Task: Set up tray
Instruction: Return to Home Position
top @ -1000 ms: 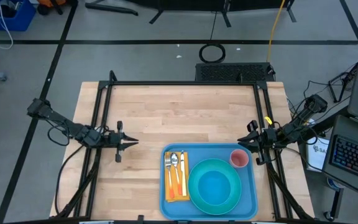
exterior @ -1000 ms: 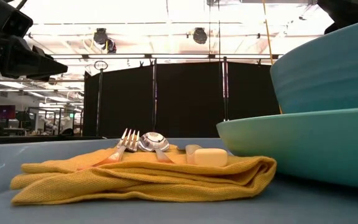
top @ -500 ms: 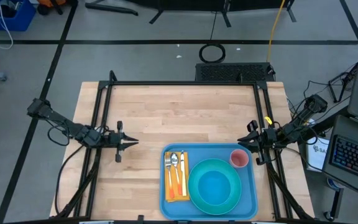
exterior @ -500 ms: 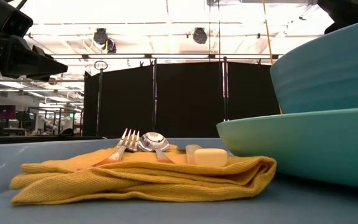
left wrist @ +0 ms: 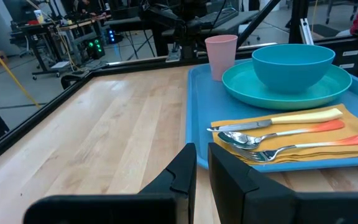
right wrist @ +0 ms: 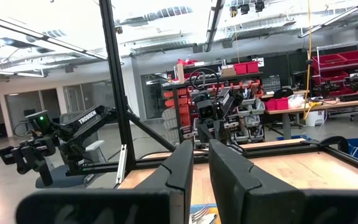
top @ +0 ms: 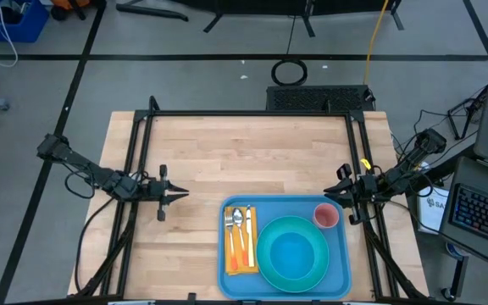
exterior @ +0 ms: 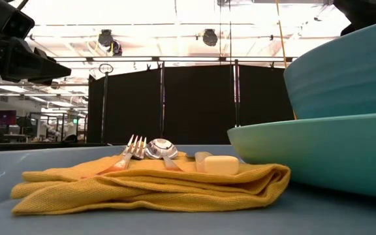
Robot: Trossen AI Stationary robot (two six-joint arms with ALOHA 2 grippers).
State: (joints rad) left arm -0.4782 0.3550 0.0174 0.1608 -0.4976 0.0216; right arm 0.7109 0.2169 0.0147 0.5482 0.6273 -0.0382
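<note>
Tray (top: 341, 264) loaded at the bench's near-right corner — napkin (exterior: 149, 186) with cutlery (left wrist: 272, 134), plate (left wrist: 247, 84), bowl (left wrist: 293, 65), cup (left wrist: 220, 56) aboard — left gripper (top: 184, 194) and right gripper (top: 328, 193) parked by the side edges, fingers together, empty; setup judged complete.

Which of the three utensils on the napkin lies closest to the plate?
The yellow-handled knife; the orange spoon and orange fork lie beyond it, farther from the turquoise plate.

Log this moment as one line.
left gripper shut, empty, left of tray | right gripper shut, empty, near tray's far-right corner | tray holds napkin with cutlery, plate, bowl, cup
</note>
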